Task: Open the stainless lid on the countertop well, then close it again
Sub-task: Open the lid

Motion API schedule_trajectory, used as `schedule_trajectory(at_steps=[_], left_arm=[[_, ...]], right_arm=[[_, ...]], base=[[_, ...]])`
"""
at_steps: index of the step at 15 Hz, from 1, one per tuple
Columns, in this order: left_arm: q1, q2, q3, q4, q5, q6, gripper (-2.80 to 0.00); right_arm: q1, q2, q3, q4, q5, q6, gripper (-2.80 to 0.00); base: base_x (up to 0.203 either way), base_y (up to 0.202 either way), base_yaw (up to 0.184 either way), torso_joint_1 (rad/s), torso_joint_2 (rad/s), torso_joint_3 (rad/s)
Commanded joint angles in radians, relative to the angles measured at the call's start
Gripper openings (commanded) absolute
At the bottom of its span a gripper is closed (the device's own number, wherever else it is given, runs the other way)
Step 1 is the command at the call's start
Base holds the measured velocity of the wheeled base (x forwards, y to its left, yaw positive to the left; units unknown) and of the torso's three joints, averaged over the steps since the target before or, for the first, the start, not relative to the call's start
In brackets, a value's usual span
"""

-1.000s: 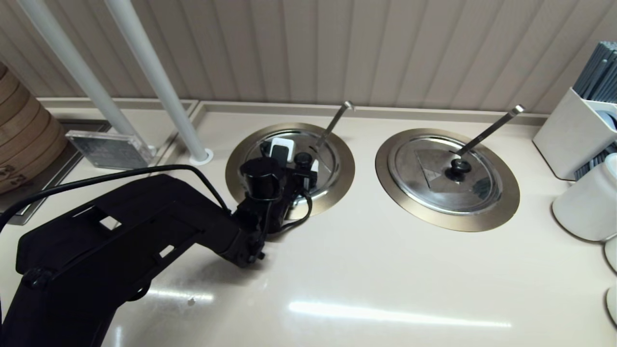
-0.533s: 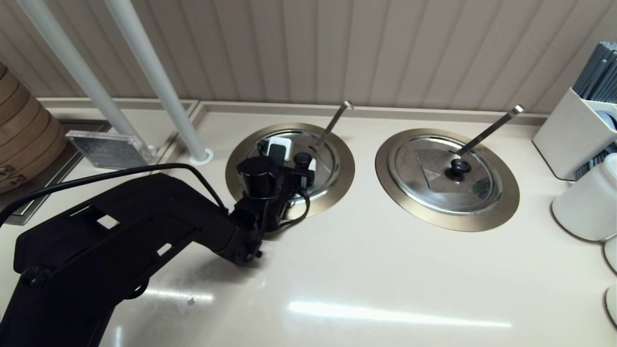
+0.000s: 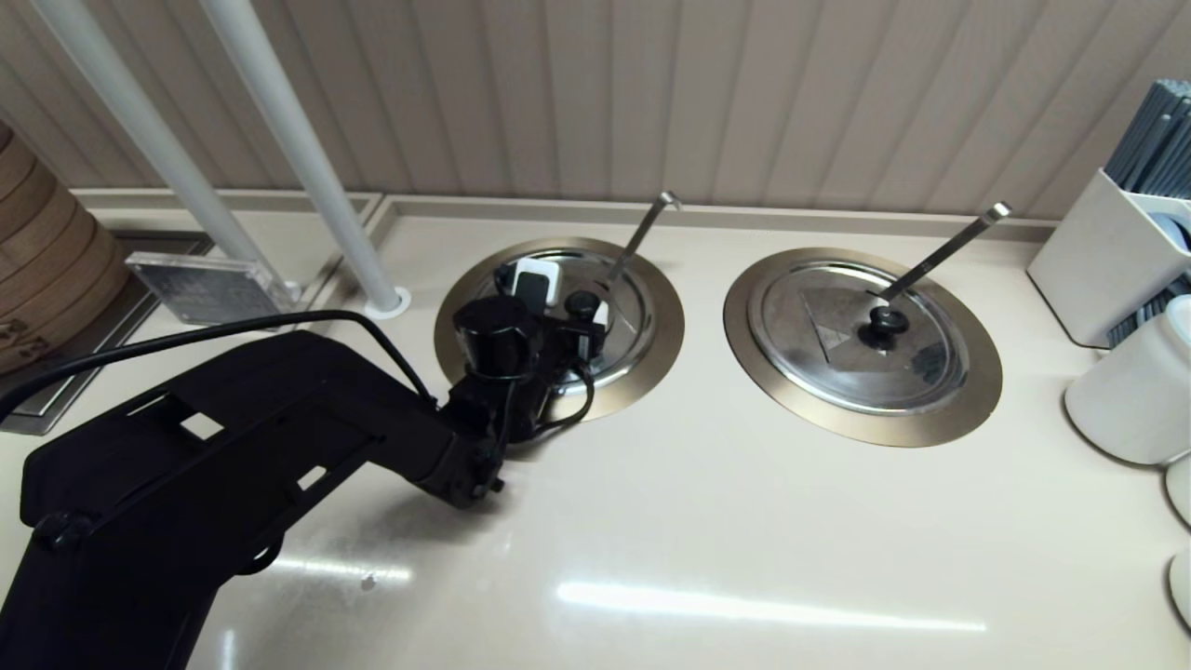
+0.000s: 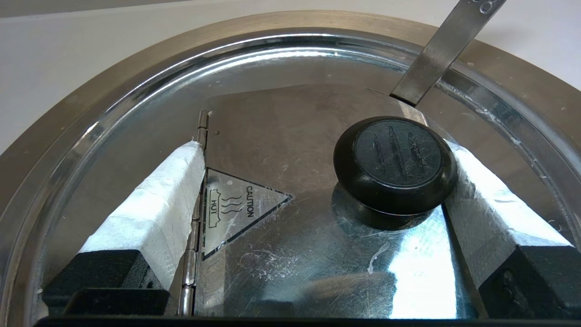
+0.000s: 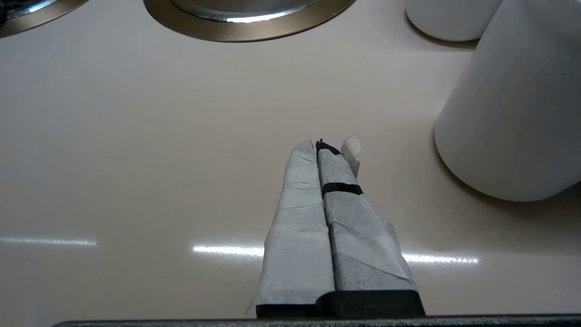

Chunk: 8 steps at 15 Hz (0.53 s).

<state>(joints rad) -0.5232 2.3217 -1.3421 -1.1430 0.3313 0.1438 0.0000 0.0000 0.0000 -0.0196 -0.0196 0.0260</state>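
The stainless lid [image 3: 622, 328] lies flat in the countertop well [image 3: 657, 358], the left of two wells; its hook-tipped ladle handle [image 3: 642, 233] sticks out through the edge notch. My left gripper [image 3: 569, 300] is open low over the lid. In the left wrist view the black knob [image 4: 395, 165] stands between the white-taped fingers [image 4: 154, 213], close against the right-hand one, with a wide gap to the other. The caution triangle [image 4: 236, 209] and a hinge [image 4: 196, 213] show on the lid [image 4: 290, 263]. My right gripper [image 5: 323, 145] is shut and empty above bare counter.
The twin lid [image 3: 861, 340] with a straight ladle handle [image 3: 944, 249] sits to the right. White containers [image 3: 1130, 391] and a utensil box [image 3: 1112, 251] stand at the right edge. A white post [image 3: 307, 158] rises left of the well; a bamboo steamer [image 3: 46, 270] is far left.
My left arm has crept a little toward the back wall, bringing the open fingers further along the knob. The lid stays flat.
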Motion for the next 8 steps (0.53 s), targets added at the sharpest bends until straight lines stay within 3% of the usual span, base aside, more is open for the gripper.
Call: schedule_trajectory(at_steps=[1, 8], left_arm=[[0.0, -0.005, -0.002, -0.009, 0.003, -0.001, 0.0], [0.0, -0.024, 0.0, -0.012, 0.0, -0.003, 0.0]], right_arm=[[0.0, 0.0, 0.005, 0.0, 0.0, 0.0, -2.8], [0.0, 0.0, 0.005, 0.0, 0.0, 0.0, -2.8]], base=[[0.0, 0.0, 0.0, 0.0, 0.0, 0.0], [0.0, 0.0, 0.0, 0.0, 0.0, 0.0]])
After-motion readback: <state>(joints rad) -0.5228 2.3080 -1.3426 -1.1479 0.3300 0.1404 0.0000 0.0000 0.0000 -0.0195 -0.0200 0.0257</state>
